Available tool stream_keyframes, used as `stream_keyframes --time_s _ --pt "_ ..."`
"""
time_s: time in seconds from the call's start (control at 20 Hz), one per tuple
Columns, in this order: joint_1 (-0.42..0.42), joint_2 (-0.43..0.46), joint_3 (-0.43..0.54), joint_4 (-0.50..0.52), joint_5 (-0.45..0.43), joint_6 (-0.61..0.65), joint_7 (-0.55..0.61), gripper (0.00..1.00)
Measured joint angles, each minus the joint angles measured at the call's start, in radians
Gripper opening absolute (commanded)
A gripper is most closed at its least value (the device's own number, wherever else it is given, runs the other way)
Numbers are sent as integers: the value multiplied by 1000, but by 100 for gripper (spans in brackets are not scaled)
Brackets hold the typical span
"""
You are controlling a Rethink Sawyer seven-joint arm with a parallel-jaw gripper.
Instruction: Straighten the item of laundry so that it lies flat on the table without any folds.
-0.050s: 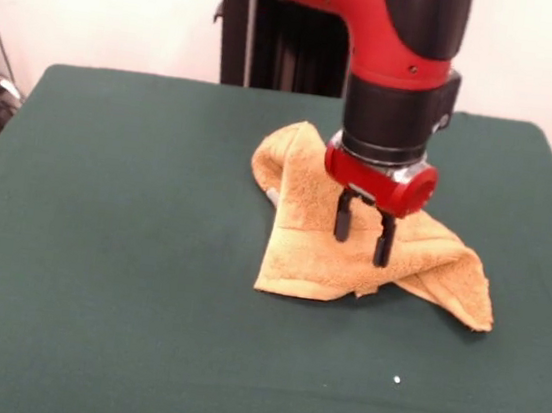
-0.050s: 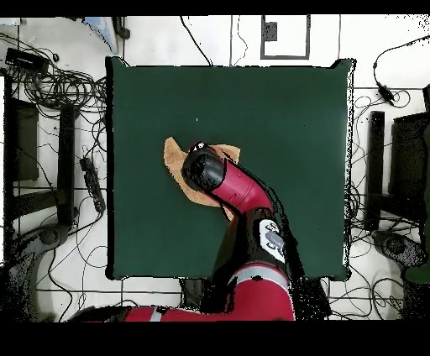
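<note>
In the overhead view the red and black arm [image 2: 235, 197] covers most of the crumpled orange-yellow terry towel [image 2: 174, 156], leaving only its fringes showing, and hides the gripper entirely. In the front view the arm's upper part is cut off by the top edge, and the dark green cloth-covered counter [image 1: 94, 295] runs past the bottom edge. A tiny white speck [image 1: 397, 380] near the counter's front edge is too small to identify.

Orange-yellow towel [image 1: 332, 244] with woven border band, dark green table [image 1: 110, 247], red-and-black arm [image 1: 398, 70], black-fingered tool [image 1: 363, 239]
</note>
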Motion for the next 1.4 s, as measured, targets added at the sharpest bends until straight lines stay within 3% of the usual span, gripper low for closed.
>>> stream_keyframes --time_s 0.7,1.4 --pt "-27 13 16 0 -20 -7 0 100" --pt "-95 61 127 18 -60 -224 0 100"
